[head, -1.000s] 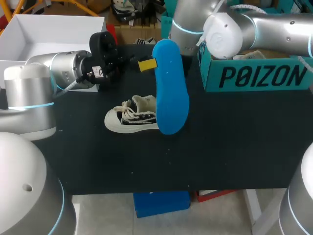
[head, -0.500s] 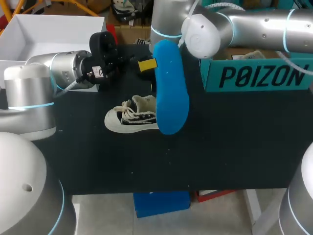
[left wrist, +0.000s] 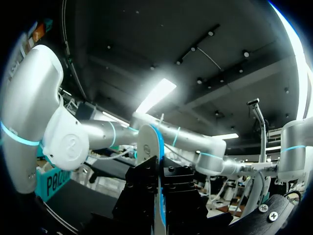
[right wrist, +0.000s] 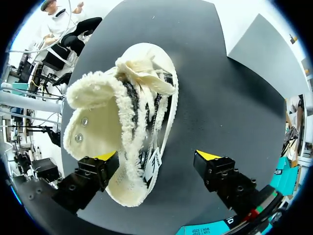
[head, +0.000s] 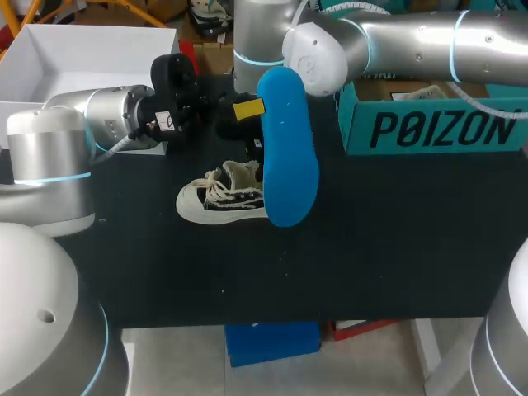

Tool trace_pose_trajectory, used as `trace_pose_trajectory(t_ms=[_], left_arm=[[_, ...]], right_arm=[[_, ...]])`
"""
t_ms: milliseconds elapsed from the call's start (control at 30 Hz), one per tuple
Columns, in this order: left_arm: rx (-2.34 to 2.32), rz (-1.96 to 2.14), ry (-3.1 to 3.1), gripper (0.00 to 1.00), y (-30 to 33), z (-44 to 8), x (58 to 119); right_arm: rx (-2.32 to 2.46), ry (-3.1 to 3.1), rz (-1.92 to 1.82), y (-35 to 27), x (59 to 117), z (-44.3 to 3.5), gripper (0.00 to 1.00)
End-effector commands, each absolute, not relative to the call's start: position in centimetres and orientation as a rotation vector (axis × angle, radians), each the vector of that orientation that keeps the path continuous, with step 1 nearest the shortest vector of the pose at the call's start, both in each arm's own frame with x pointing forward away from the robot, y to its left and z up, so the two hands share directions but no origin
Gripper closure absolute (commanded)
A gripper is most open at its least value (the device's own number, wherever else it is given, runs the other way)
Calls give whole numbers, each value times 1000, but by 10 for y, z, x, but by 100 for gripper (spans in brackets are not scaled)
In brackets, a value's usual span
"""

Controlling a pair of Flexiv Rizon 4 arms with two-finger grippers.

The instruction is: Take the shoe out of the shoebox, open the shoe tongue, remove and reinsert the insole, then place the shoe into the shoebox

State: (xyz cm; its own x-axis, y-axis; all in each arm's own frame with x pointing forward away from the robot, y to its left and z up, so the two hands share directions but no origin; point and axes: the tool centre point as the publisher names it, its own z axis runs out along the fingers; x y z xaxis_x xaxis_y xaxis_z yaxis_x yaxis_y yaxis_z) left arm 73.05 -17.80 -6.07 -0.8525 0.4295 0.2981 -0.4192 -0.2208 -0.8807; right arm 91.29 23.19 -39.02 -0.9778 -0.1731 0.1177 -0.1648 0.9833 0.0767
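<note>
While the left gripper [head: 254,108] has its fingers closed on the bright blue foam insole [head: 287,148], held upright over the black tabletop [head: 371,247], the cream canvas sneaker with black side stripes [head: 223,198] sits loose on it. The right gripper [right wrist: 156,156] hovers at the heel, fingers spread wide. Unpinned, the sneaker could skid, or the floppy insole could buckle at the collar.

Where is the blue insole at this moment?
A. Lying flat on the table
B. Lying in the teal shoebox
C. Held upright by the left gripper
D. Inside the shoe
C: in the left wrist view the blue insole stands edge-on between the fingers of the left gripper, while the shoe in the right wrist view lies on the table with no blue in its opening.
</note>
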Motion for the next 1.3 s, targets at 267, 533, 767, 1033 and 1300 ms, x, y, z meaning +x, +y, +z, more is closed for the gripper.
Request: trace_pose_trajectory(t_ms=[267,533,767,1033,1300], left_arm=[[-12,2107,-1513,100,-179,-62,730],[-12,2107,-1513,100,-179,-62,730],[-12,2107,-1513,100,-179,-62,730],[-12,2107,-1513,100,-179,-62,730],[-12,2107,-1513,100,-179,-62,730]], right_arm=[[239,-2982,-133,236,915,-410,0],[238,-2959,-234,239,912,-422,100],[247,-2953,-256,239,912,-423,100],[247,-2953,-256,239,912,-423,100],[247,-2953,-256,239,912,-423,100]])
